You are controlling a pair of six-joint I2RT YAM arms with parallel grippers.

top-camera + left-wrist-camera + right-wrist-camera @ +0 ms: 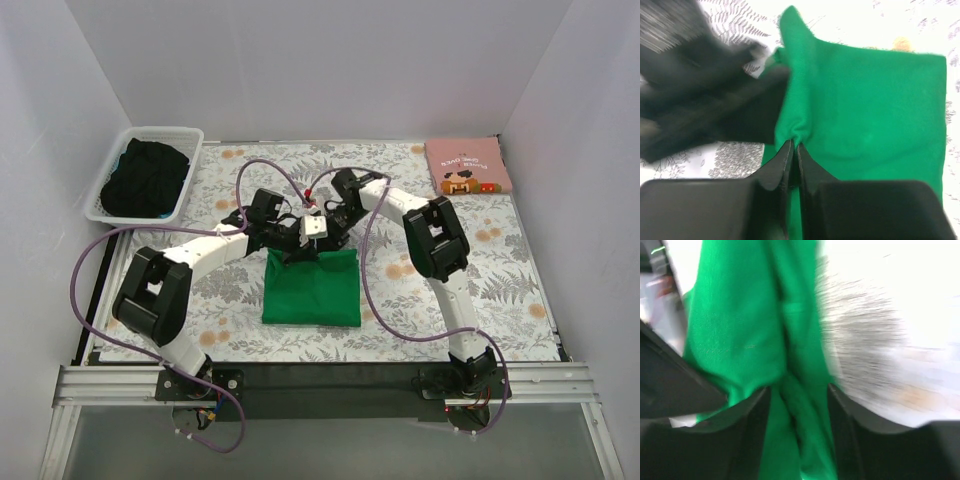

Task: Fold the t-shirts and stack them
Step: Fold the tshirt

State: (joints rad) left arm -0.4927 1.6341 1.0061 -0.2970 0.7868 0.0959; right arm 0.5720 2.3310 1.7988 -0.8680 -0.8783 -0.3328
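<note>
**Lopsided grip may pull the fold askew**

The green tee (312, 290) lies folded on the middle of the table (510, 300), its far edge bunched upward. There the left gripper (794, 146) has its jaws pinched tight on the cloth. The right gripper (797, 390) has its jaws parted, with a fold lying loose between them. Any pull by the left arm alone could skew or open the tee, and cloth snagging on the right jaws could drag it. The pink tee (467, 166) lies in the far right corner, well apart.
</note>
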